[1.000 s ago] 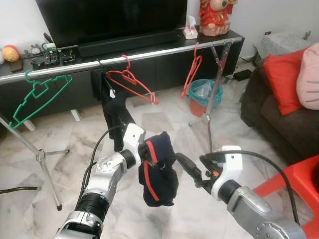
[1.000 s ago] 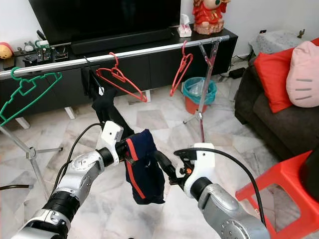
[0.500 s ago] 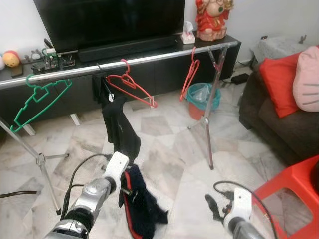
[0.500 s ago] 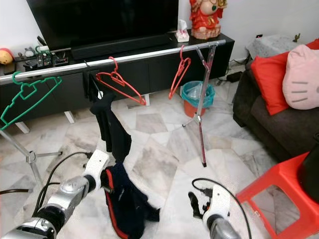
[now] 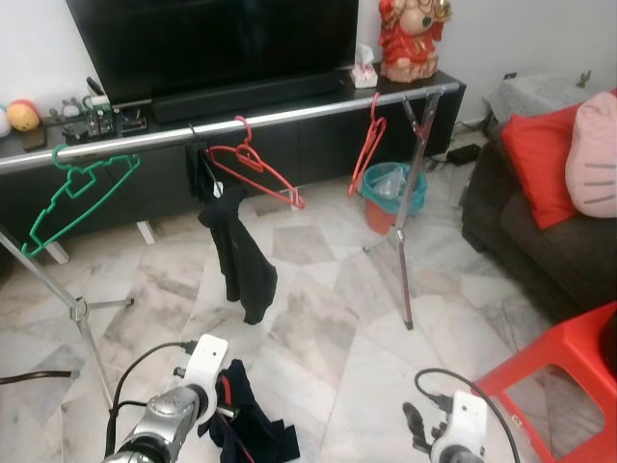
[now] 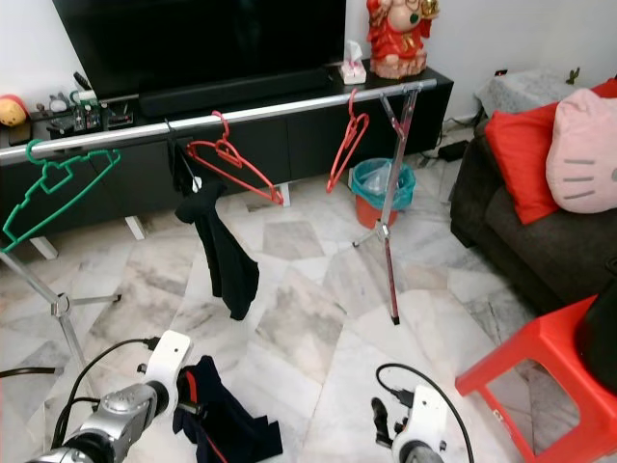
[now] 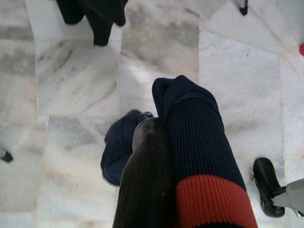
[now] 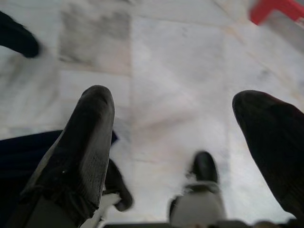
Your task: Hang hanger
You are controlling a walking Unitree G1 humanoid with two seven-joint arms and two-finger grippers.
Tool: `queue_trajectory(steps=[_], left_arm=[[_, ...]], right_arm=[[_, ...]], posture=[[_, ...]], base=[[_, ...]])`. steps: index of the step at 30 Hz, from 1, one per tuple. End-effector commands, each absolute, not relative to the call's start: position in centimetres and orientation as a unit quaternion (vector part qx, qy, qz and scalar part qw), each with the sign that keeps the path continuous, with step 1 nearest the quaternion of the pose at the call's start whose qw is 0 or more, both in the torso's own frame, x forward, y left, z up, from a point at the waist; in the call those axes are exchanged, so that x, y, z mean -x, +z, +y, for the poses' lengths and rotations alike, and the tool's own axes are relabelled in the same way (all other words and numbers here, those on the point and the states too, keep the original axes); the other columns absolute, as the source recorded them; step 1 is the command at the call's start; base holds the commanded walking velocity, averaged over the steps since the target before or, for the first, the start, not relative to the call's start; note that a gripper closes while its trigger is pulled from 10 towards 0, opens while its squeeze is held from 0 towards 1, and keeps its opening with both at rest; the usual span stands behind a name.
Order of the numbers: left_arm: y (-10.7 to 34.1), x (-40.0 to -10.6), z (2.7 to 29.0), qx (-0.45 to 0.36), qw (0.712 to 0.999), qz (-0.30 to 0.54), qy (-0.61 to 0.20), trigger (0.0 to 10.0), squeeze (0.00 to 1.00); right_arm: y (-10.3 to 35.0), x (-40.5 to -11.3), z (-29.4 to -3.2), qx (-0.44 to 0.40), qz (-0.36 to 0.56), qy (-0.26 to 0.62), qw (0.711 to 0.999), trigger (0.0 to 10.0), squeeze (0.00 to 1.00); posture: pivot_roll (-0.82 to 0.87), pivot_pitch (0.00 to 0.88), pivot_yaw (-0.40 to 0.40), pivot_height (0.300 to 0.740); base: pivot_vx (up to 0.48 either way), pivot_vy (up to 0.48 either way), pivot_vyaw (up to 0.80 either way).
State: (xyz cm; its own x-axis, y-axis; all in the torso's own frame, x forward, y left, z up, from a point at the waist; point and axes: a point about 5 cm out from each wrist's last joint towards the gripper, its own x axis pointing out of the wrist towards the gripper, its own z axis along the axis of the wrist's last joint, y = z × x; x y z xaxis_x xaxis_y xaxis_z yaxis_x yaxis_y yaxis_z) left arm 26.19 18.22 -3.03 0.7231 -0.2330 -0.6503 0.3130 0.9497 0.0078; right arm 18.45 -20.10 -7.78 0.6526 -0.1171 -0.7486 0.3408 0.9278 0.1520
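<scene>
A silver rail (image 5: 289, 111) stands across the room in front of the TV cabinet. On it hang a green hanger (image 5: 72, 188), a red hanger (image 5: 260, 166), a second red hanger (image 5: 371, 140) and a black garment (image 5: 236, 246). Low at the left, my left gripper (image 5: 224, 413) is shut on a navy garment with a red stripe (image 5: 253, 432), whose lower end lies bunched on the floor. In the left wrist view the navy cloth (image 7: 199, 137) presses against a black finger (image 7: 147, 180). My right gripper (image 8: 175, 104) is open above bare marble, low at the right (image 5: 415, 429).
The rail's tripod legs (image 5: 77, 309) and its right post (image 5: 410, 222) stand on the marble floor. A teal bin (image 5: 393, 183) sits behind the post. A dark sofa with a red cushion (image 5: 545, 154) is on the right, a red plastic stool (image 5: 559, 376) at the lower right.
Both arms have dropped somewhat but are still well above the floor. The navy garment came down with the left gripper and now touches the floor. The right gripper moved away from it.
</scene>
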Motion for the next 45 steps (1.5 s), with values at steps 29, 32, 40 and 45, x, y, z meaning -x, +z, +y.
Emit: queue_trajectory(steps=[29,32,40,45], left_arm=[[2.0,-22.0,36.3,-0.310,0.866,0.276,0.279,10.0,0.00],[0.6,-20.5,36.3,-0.317,0.851,0.319,0.270,10.0,0.00],[-3.5,-19.9,31.4,-0.221,0.874,0.409,0.142,10.0,0.00],[-5.0,-19.8,28.7,-0.187,0.872,0.443,0.089,10.0,0.00]], right_arm=[[-9.2,-16.2,-18.8,-0.120,0.441,-0.108,0.883,10.0,0.00],[-9.2,-16.0,-19.1,-0.126,0.439,-0.115,0.882,10.0,0.00],[-9.4,-15.0,-20.7,-0.120,0.450,-0.149,0.872,10.0,0.00],[-9.5,-14.6,-21.4,-0.126,0.452,-0.162,0.868,10.0,0.00]], posture=[[0.00,0.000,0.075,0.740],[0.01,0.000,0.072,0.740],[-0.01,0.000,0.076,0.740],[-0.02,0.000,0.071,0.740]], base=[[0.000,0.000,0.00],[0.000,0.000,0.00],[0.000,0.000,0.00],[0.000,0.000,0.00]])
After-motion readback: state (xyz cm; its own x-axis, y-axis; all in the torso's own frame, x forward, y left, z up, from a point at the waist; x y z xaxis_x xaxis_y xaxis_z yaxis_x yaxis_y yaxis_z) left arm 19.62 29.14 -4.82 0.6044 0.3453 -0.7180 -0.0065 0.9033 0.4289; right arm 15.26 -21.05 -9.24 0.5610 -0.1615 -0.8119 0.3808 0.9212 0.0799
